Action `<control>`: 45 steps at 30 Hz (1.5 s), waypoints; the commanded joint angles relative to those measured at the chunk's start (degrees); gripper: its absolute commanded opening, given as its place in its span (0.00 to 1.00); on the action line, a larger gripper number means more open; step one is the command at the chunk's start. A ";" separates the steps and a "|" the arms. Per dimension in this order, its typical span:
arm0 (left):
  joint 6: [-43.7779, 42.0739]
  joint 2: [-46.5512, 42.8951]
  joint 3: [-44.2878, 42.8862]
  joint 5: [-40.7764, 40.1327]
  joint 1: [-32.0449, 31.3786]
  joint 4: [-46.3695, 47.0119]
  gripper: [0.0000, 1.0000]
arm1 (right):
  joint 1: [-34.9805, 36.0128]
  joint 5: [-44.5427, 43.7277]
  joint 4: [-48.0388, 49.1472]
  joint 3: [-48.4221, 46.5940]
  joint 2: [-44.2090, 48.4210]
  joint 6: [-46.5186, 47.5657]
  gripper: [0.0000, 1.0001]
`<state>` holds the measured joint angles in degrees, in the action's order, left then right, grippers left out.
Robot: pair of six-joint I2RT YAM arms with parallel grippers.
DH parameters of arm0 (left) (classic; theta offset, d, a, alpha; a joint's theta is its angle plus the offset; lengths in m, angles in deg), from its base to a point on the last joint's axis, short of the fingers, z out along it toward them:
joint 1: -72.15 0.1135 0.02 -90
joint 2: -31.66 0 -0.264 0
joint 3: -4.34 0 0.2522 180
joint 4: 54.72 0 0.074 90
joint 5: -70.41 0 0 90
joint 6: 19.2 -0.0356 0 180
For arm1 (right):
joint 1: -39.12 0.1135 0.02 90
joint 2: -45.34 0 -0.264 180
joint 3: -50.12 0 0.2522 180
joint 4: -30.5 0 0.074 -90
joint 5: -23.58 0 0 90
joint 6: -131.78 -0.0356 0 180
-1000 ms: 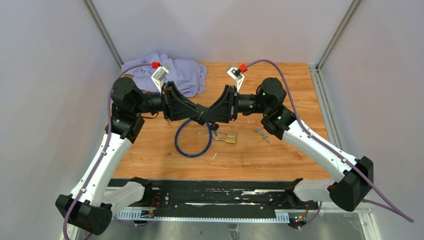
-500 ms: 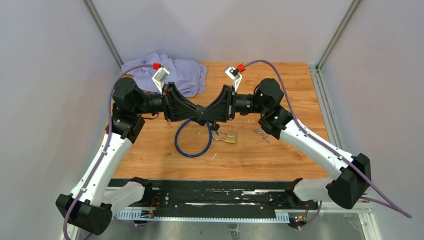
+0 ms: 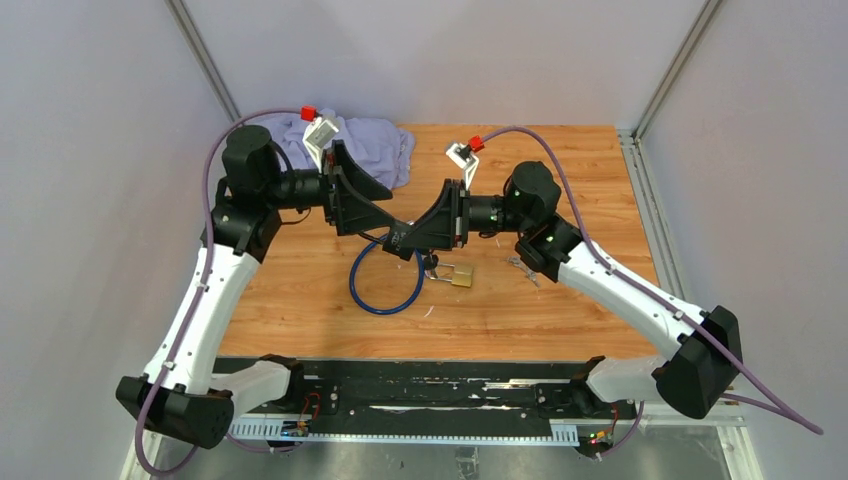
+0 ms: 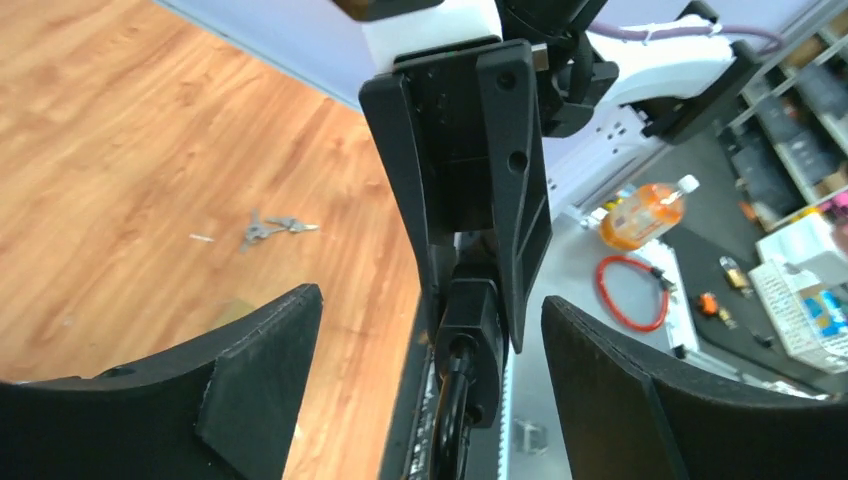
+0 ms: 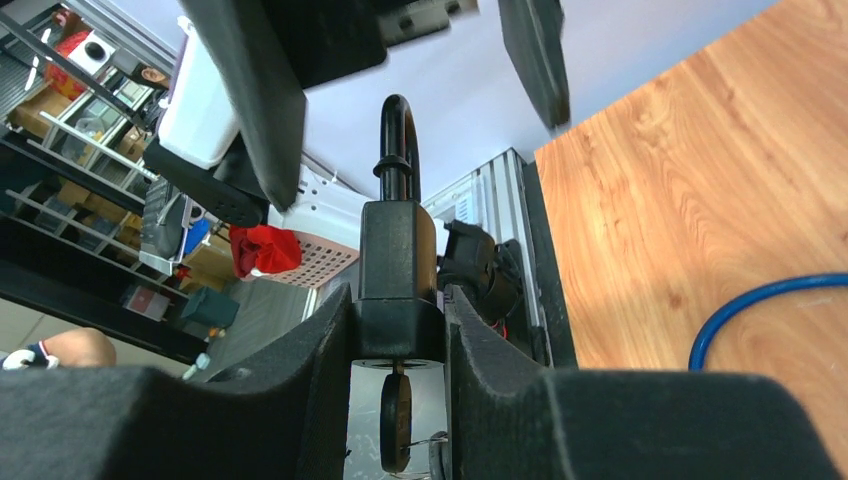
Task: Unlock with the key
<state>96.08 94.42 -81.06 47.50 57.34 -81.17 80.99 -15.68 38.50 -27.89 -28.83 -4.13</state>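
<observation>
- My right hand (image 5: 397,325) was closed part way on the black lock (image 5: 397,250). It held the lock up off the counter (image 3: 560,170), in the middle of the frame.
- My left hand (image 4: 430,310) was wide open and held nothing. Its fingers (image 4: 262,345) stood on each side of the lock's top end.
- A dark key (image 5: 394,425) seemed to hang from the bottom of the lock. I could not tell if it was turned.
- The cable's end looked to be inside the lock, so I think the unlocking was not done. Left to do: turn the key and pull the end out.
- I counted one black lock, one blue cable (image 3: 384,311), one brass padlock (image 3: 461,276), one bunch of keys (image 3: 521,266) lying lower right of the hands, and one purple cloth (image 3: 375,150) at the upper left.
</observation>
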 commanded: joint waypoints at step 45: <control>-82.66 -10.44 -0.19 -22.50 -0.60 -48.92 0.00 | -1.53 9.59 1.54 -4.83 -8.42 -13.88 0.01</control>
<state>17.66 85.11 -82.24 27.46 57.27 -129.12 80.14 -5.01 36.11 -30.58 -39.33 -15.25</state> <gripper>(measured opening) 0.132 0.313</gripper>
